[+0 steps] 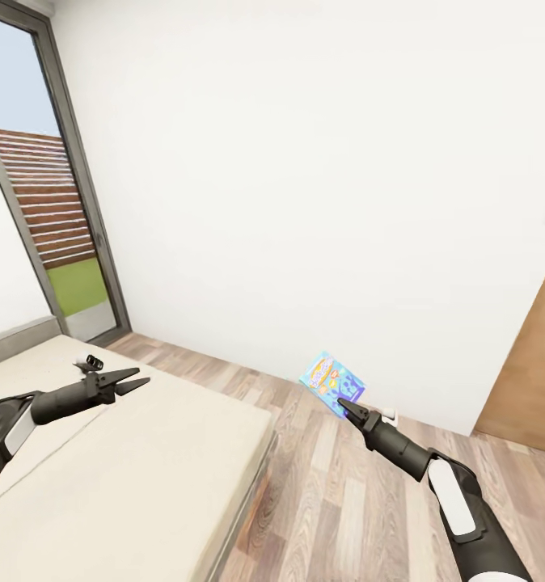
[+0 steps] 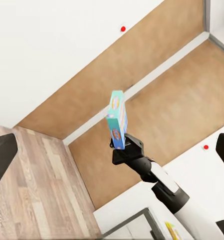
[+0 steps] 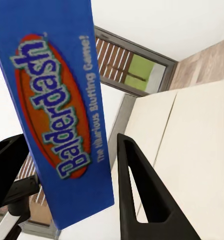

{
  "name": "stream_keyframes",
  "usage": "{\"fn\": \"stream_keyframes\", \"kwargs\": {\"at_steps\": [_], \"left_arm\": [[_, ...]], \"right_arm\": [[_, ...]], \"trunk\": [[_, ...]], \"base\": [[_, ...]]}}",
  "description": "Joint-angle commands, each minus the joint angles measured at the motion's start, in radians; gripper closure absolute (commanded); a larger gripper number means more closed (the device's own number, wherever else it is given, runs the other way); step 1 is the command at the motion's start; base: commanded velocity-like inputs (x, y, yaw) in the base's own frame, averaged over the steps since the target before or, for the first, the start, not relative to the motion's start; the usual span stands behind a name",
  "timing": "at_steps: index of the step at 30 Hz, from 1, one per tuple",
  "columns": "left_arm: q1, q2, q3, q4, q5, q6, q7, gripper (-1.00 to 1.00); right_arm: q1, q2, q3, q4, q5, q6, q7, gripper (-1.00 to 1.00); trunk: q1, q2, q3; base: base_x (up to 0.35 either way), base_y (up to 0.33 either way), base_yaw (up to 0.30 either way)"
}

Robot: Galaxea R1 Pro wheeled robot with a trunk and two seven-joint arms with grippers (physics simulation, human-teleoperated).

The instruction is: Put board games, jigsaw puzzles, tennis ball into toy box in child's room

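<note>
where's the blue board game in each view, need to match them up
Head view: blue board game low and right of centre, held over the floor at the right end effector.
Left wrist view: mid-frame, seen edge-on, clamped at the right arm's tip.
Right wrist view: close up, tall blue box reading "Balderdash", between the fingers.
Shared landmark: the bed, also in the right wrist view.
</note>
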Motion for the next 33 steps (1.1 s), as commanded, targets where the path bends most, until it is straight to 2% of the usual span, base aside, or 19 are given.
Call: {"fn": "stream_keyframes", "kwargs": {"at_steps": [1,13,33], "left_arm": [[0.000,0.001,-0.002,0.000,0.001,0.010,-0.003,-1.00],[0.001,-0.001,-0.002,0.000,0.002,0.010,-0.003,-1.00],[0.001,-0.001,-0.002,0.000,0.002,0.010,-0.003,-1.00]], "right_arm": [[-0.001,0.000,-0.002,0.000,-0.006,0.007,0.002,1.00],[-0.001,0.000,-0.002,0.000,-0.006,0.008,0.005,1.00],[-0.001,0.000,-0.002,0.001,-0.006,0.007,-0.002,1.00]], "trunk": [[0.001,-0.002,-0.001],[0.001,-0.002,-0.001],[0.001,-0.002,-0.001]], "base": [[-0.005,-0.003,-0.285],[-0.100,-0.115,-0.285],[-0.078,-0.046,-0.285]]}}
